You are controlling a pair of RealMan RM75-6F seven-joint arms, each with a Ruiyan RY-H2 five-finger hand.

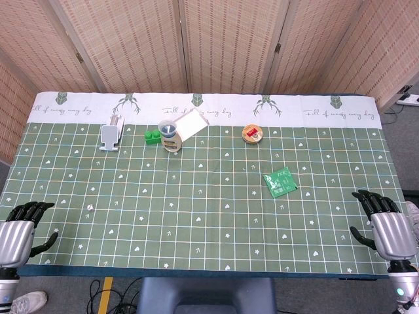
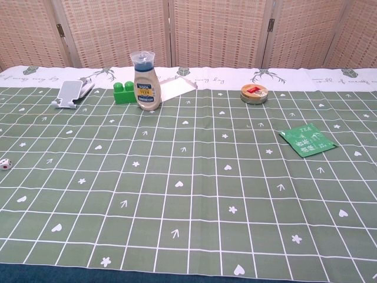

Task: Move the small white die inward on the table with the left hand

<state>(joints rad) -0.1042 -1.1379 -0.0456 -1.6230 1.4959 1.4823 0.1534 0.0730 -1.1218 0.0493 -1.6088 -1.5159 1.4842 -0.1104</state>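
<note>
Bottle (image 2: 146,82) label: "TEEN"; cloth (image 1: 196,196): "Fall"

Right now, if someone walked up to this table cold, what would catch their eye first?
Probably the green tablecloth with its white grid, and the squeeze bottle standing upright near the far edge beside a green toy brick. Next, the two metal hands at the near corners: the left hand and the right hand, both open and empty. The small white die sits easily missed near the left edge.
</note>
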